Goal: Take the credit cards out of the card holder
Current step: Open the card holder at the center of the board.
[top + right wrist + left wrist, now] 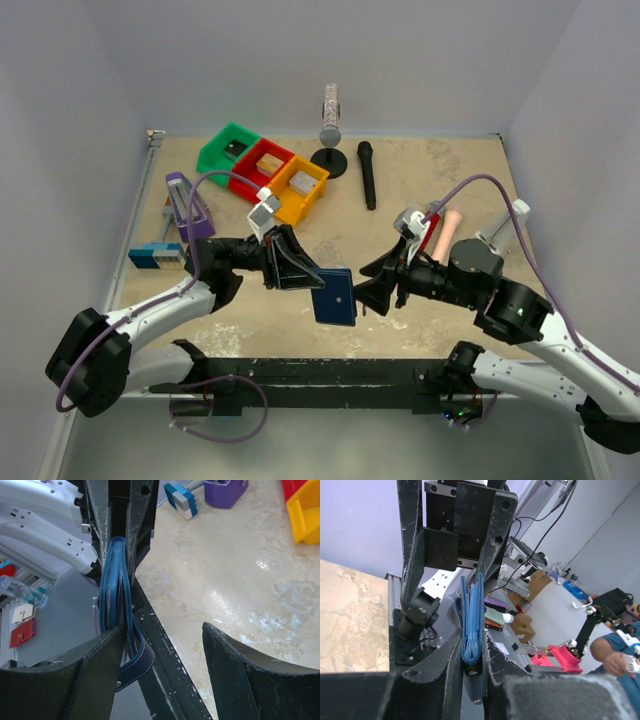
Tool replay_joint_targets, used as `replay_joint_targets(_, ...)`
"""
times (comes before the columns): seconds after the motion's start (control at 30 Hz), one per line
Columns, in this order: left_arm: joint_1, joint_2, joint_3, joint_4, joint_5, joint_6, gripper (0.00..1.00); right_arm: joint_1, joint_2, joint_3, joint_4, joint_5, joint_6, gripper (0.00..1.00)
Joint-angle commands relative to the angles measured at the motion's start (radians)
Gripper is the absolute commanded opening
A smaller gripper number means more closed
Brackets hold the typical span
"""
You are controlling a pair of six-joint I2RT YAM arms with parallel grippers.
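One card holder (335, 299), seemingly folded, in left tool (312, 283) (clamped).

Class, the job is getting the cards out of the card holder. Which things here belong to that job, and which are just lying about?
Job: card holder; left tool, clamping it; right tool, open, next to it.
Lying about: green bin; red bin; yellow bin; black microphone; purple block; blue-and-grey block.
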Motion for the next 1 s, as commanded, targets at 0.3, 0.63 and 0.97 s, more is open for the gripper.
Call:
replay_joint_targets(0.3,0.006,0.018,0.028,0.306,-0.025,-0.111,0.00,-0.003,0.051,0.007,0.116,-0.185,0.060,0.65)
replay_joint_targets(0.63,0.005,0.011,0.015,0.306,-0.068,-0.098,0.00,-0.003,0.112,0.020,0.152,-0.235,0.088,0.63)
replay_joint_targets(0.97,0.001,0.007,0.012,0.303,-0.076,-0.094,0.00,-0.003,0.148,0.021,0.169,-0.263,0.108,0.41)
